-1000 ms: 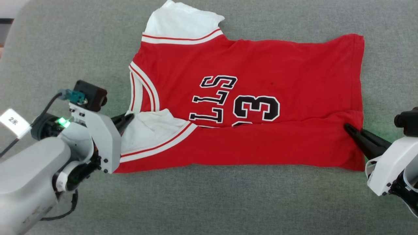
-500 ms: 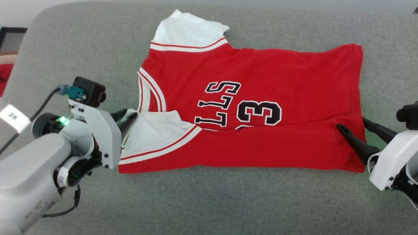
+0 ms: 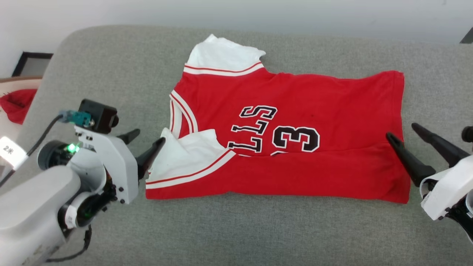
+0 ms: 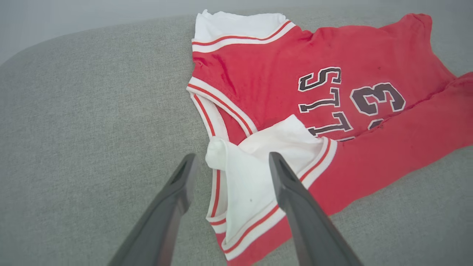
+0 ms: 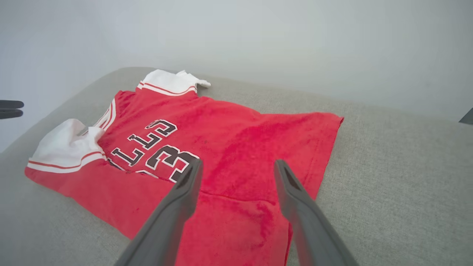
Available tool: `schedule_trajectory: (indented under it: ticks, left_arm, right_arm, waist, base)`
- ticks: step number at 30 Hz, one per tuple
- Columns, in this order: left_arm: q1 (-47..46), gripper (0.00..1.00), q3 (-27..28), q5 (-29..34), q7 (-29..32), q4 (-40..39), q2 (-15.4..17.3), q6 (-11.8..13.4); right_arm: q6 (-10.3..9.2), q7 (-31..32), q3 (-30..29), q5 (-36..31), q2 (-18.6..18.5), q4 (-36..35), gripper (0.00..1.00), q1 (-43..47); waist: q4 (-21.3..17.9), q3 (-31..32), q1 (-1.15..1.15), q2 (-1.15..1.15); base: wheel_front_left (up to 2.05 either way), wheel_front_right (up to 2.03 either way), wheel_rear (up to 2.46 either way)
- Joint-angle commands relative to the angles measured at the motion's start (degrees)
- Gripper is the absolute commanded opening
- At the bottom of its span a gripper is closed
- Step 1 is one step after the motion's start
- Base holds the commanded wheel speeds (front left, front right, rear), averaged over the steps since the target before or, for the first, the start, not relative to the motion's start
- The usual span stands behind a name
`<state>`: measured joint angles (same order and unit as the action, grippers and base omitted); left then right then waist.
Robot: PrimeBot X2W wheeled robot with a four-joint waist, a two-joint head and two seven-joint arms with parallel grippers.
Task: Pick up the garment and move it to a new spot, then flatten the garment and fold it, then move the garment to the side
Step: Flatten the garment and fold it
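Observation:
The garment [image 3: 295,103], a red T-shirt with white sleeves and black-and-white lettering, lies spread on the grey cushion [image 3: 258,229]. Its near long edge is folded up over the chest. My left gripper [image 3: 149,135] stands open at the folded white sleeve [image 3: 184,155], fingers either side of the sleeve's corner without gripping it. In the left wrist view the left gripper [image 4: 232,157] is spread over that sleeve of the garment [image 4: 266,74]. My right gripper [image 3: 401,130] is open at the hem end, one finger over the cloth. In the right wrist view the right gripper [image 5: 237,162] hovers above the garment [image 5: 240,125].
A small red cloth bundle [image 3: 14,107] lies beyond the cushion's left end, beside a dark frame [image 3: 31,62]. A pale wall [image 3: 258,14] runs behind the cushion. Bare cushion lies in front of the shirt and at both ends.
Both grippers have gone from shut on the folded edge to open, letting the cloth go, and drawn back a little. The head camera has tilted up, shifting the whole picture down.

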<state>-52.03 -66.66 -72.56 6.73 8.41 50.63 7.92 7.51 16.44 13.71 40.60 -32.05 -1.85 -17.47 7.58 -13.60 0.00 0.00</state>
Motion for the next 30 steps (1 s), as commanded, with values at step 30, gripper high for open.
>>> schedule_trajectory:
  ticks: [30]
  left_arm:
    - [7.1, 1.0, 0.0, -17.8, 17.6, -0.4, 3.1, 9.8]
  right_arm:
    - [-0.04, -3.4, -11.9, -3.8, 8.7, -8.0, 1.0, 10.9]
  waist:
    - [-6.7, 0.0, 0.0, 0.0]
  base:
    - [0.0, 0.0, 0.0]
